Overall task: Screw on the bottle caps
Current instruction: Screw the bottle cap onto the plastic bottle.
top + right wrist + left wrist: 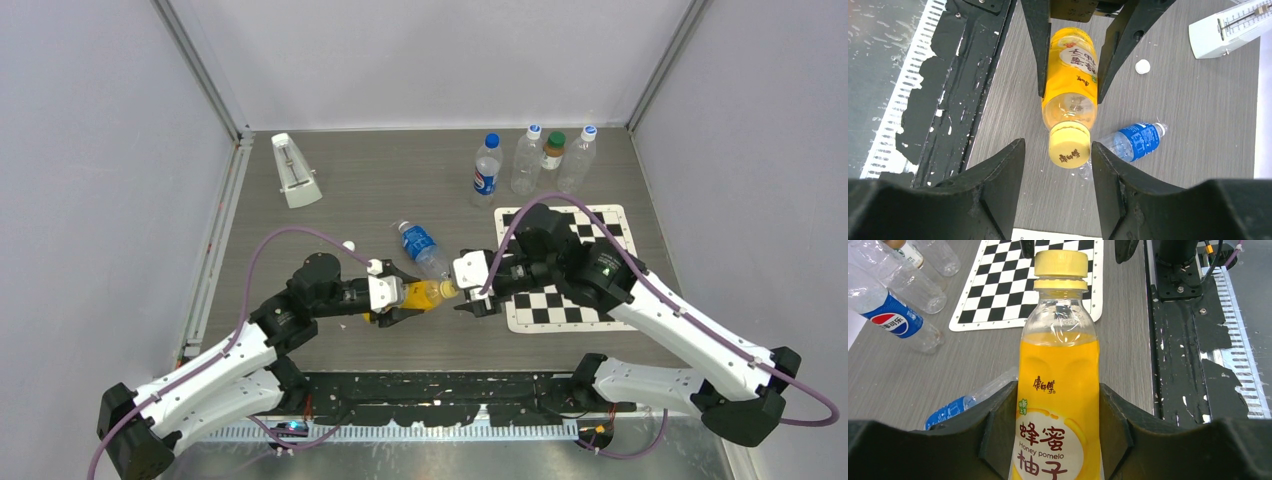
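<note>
My left gripper (405, 297) (1058, 387) is shut on a yellow honey-pomelo bottle (425, 294) (1058, 370) (1070, 75) and holds it on its side above the table, neck toward the right arm. The yellow cap (447, 290) (1060, 264) (1069, 150) sits on its neck. My right gripper (470, 290) (1058, 145) is open, its jaws on either side of the cap with gaps showing. A white cap (348, 245) (1143, 66) lies loose on the table. An uncapped blue-label bottle (422, 248) (1135, 141) lies on its side behind the held bottle.
A Pepsi bottle with a blue cap (487, 168), two clear bottles (527, 160) (580, 158) and a green-capped bottle (553, 152) stand at the back. A chessboard mat (545, 305) (1013, 285) lies under the right arm. A white metronome (296, 170) stands at the back left.
</note>
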Tool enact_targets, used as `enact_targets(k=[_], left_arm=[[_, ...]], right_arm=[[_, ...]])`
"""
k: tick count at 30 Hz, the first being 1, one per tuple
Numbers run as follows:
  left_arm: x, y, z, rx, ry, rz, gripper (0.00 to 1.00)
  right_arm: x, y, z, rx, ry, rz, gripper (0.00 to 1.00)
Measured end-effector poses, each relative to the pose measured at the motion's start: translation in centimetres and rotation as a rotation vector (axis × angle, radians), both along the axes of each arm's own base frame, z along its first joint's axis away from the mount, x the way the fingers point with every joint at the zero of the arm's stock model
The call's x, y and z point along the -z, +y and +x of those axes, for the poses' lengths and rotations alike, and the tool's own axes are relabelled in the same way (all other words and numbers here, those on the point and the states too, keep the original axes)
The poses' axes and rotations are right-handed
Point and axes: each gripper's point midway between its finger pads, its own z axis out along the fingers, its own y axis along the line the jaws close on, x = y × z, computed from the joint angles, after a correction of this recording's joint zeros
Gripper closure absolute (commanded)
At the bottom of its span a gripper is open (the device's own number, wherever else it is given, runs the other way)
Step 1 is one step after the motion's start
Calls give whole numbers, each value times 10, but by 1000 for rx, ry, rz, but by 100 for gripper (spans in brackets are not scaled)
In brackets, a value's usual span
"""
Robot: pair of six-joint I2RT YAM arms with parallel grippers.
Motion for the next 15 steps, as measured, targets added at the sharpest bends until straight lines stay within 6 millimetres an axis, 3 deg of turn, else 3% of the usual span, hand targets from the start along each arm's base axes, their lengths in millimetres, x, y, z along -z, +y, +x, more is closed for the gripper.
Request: enact_targets(k=[6, 10, 15], left_arm=[[0, 0, -2, 10, 4, 0, 100], [1, -1, -4, 21, 9, 1, 100], [3, 0, -5, 23, 19, 7, 100]], right_arm=[[6, 2, 0, -12, -8, -25, 52], [8, 1, 1, -8, -21, -37, 64], [11, 2, 3, 12, -19, -51, 86]])
